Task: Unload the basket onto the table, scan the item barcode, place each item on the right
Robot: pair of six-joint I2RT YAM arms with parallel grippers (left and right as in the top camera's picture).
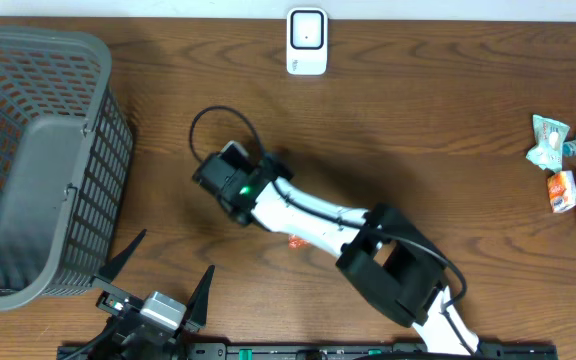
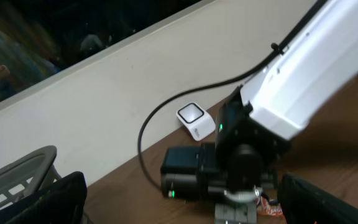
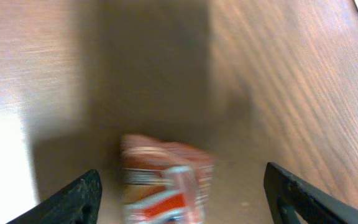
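Observation:
A red and white snack packet (image 3: 163,180) lies on the wooden table between the fingers of my right gripper (image 3: 185,199), blurred. The jaws stand wide, with a gap on each side of the packet. From overhead only a red corner of the packet (image 1: 295,240) peeks out under the right arm (image 1: 308,210), which hides the rest. The white barcode scanner (image 1: 307,42) stands at the far edge, also in the left wrist view (image 2: 191,118). My left gripper (image 1: 163,272) rests open and empty at the near left.
A grey plastic basket (image 1: 28,160) fills the left side. Several snack packets (image 1: 568,170) lie at the far right edge. A black cable (image 1: 213,125) loops off the right arm toward the table's middle.

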